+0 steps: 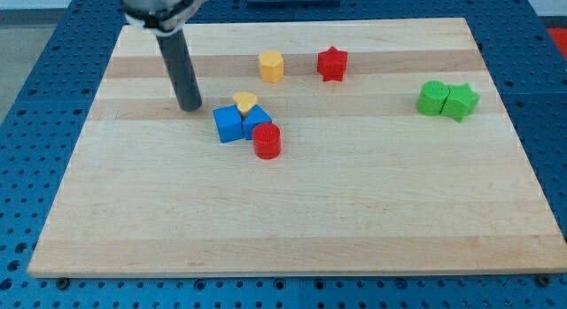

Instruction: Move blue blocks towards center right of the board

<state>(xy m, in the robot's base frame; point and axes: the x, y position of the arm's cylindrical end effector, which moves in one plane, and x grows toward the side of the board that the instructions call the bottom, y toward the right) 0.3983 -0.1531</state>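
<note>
Two blue blocks sit left of the board's middle: a blue cube (228, 124) and a second blue block (258, 119) touching its right side. A yellow heart block (245, 102) rests against their top edge. A red cylinder (267, 141) touches the second blue block from below right. My tip (190, 106) stands on the board just to the upper left of the blue cube, a small gap away from it.
A yellow hexagonal block (271, 65) and a red star block (332, 64) lie near the view's top. A green cylinder (432, 97) and a green star block (460, 101) touch each other at the right. The wooden board (292, 212) sits on a blue perforated table.
</note>
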